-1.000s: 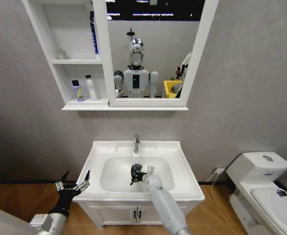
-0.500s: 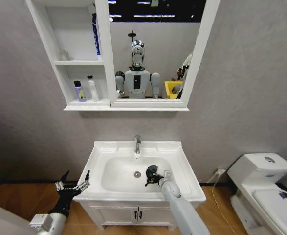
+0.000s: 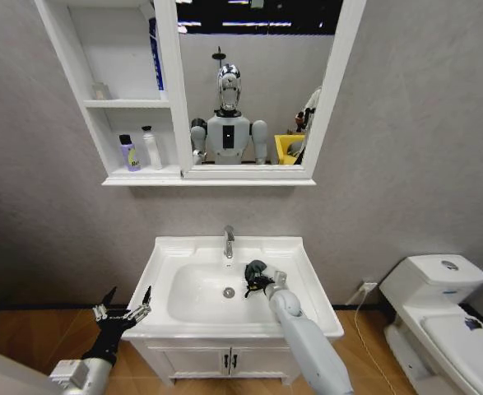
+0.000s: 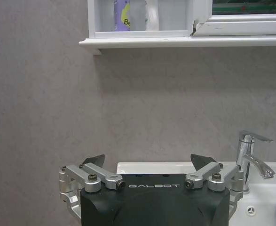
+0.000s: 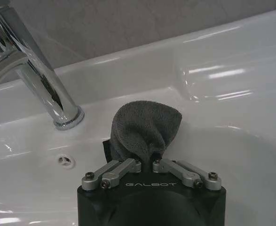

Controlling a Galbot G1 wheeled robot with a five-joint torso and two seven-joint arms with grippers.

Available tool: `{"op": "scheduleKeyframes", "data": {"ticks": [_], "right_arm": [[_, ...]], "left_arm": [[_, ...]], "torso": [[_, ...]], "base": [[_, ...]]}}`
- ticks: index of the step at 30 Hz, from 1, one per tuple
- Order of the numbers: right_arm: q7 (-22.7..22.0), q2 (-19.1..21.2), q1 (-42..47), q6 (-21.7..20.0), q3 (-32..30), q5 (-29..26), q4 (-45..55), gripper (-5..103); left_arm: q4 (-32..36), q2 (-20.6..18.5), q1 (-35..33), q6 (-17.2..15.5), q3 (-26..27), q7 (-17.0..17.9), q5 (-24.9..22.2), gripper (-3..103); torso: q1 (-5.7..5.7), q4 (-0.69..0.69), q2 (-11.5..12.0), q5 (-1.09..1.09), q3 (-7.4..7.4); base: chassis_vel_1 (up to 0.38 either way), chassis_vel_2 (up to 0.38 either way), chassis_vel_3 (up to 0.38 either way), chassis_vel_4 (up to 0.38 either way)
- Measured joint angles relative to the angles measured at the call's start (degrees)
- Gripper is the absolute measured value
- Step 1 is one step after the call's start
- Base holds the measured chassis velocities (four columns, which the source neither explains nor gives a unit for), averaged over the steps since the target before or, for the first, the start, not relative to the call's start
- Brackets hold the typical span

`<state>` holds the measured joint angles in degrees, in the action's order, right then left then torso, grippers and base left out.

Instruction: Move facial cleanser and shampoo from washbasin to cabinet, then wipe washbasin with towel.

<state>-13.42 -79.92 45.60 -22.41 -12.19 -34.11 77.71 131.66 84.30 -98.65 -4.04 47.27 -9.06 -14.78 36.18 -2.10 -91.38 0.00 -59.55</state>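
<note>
My right gripper point(image 3: 262, 281) point(image 5: 147, 162) is shut on the dark grey towel point(image 3: 254, 269) point(image 5: 145, 127), pressing it on the back right slope of the white washbasin point(image 3: 175, 251) point(image 5: 232, 61), right of the chrome tap point(image 3: 229, 241) point(image 5: 32, 75). The drain point(image 3: 229, 292) lies left of the towel. On the cabinet's point(image 3: 85, 74) bottom shelf stand a purple bottle point(image 3: 127, 154) point(image 4: 121, 14) and a white bottle point(image 3: 151, 148) point(image 4: 137, 14). My left gripper point(image 3: 123, 309) point(image 4: 147, 162) hangs open and idle left of the basin's front corner.
A white-framed mirror point(image 3: 249, 82) adjoins the cabinet. A low two-door vanity point(image 3: 225, 362) sits under the basin. A white toilet point(image 3: 447, 317) stands at the right. A small clear object point(image 3: 102, 91) rests on the middle shelf, and a blue tube point(image 3: 156, 49) stands on it.
My right gripper has swept the towel from the bowl's middle to the right, then up toward the back right slope near the tap. The left arm has not moved.
</note>
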Motion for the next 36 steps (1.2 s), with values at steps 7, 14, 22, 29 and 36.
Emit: {"op": "scheduleKeyframes", "data": {"ticks": [7,14,22,29,36], "right_arm": [[-6.4,3.3,-1.9,-4.1,-1.5,1.6,6.2,5],[-1.0,8.4,-1.9,-1.9,-6.6,3.0,5.9,5],[15.2,17.2,1.0,0.9,-11.9,6.1,2.1,22],[24.5,18.8,1.2,5.1,-12.4,5.7,0.3,43],[22.2,16.2,0.0,8.3,-11.0,3.7,-1.0,77]], "left_arm": [[0.0,0.0,0.0,0.0,0.0,0.0,0.0,100],[0.0,0.0,0.0,0.0,0.0,0.0,0.0,100],[0.0,0.0,0.0,0.0,0.0,0.0,0.0,100],[0.0,0.0,0.0,0.0,0.0,0.0,0.0,100],[0.0,0.0,0.0,0.0,0.0,0.0,0.0,100]], "torso": [[0.01,0.0,0.0,0.0,0.0],[0.0,-0.01,0.0,0.0,0.01],[-0.01,0.02,0.0,0.03,0.01],[-0.01,0.0,0.0,0.01,0.01],[-0.01,-0.01,0.0,-0.01,0.01]], "base": [[0.0,0.0,0.0,0.0],[0.0,0.0,0.0,0.0],[0.0,0.0,0.0,0.0],[0.0,0.0,0.0,0.0],[0.0,0.0,0.0,0.0]]}}
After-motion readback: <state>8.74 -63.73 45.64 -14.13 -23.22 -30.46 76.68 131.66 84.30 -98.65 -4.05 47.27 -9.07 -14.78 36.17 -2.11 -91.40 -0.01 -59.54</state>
